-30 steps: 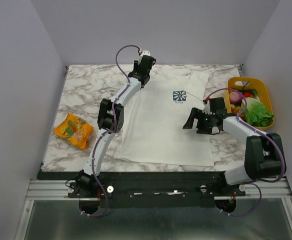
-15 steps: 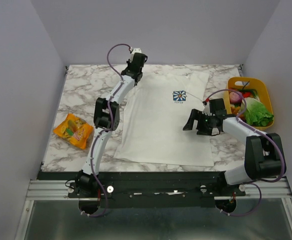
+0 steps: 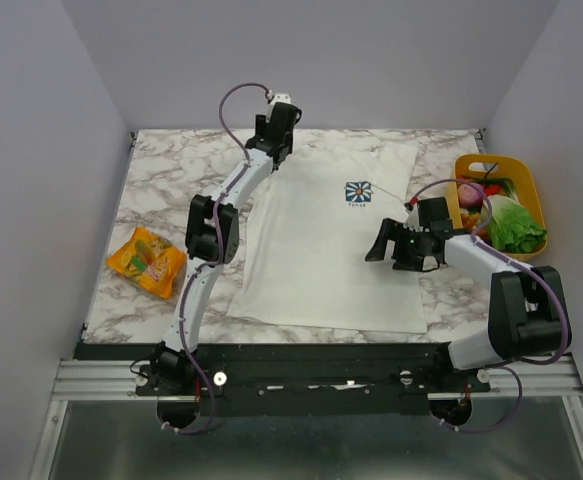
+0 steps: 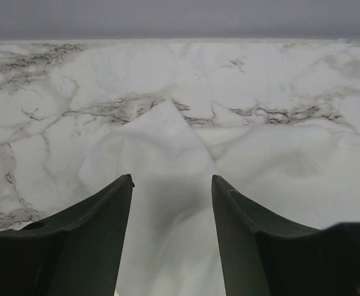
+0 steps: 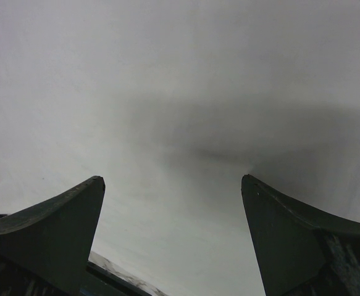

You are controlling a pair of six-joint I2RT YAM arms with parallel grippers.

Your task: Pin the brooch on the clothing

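Where the clothing lay: the clothing (image 3: 321, 260), a white T-shirt, was spread flat on the marble table (image 3: 161, 180), chest up, collar towards the far wall
Print: a small blue square print (image 3: 358, 192) with a white-and-yellow flower sat on the chest, between the two grippers and touched by neither
Brooch: it could not be made out in any of the three views, so its place could not be told
Left gripper: the left gripper (image 3: 269, 150) reached to the shirt's far left corner; in its wrist view the left gripper (image 4: 170, 179) had its fingers (image 4: 105, 209) partly apart, with a raised peak of white cloth (image 4: 167, 142) just ahead and cloth running between them, pinched by neither
Right gripper: the right gripper (image 3: 376, 243) hovered over the shirt's right side, near the hem of the sleeve; its own camera showed the right gripper (image 5: 173, 179) spread wide above plain white fabric (image 5: 167, 74), grasping nothing
Basket: a yellow basket (image 3: 501, 160) with a handle stood at the table's right edge, just beside the shirt
Basket contents: a green leafy lettuce (image 3: 516, 228) filled its near end, a pinkish round thing (image 3: 468, 192) lay at its left wall, and small red pieces showed behind
Packet: an orange snack packet (image 3: 147, 262) lay on the marble well left of the shirt
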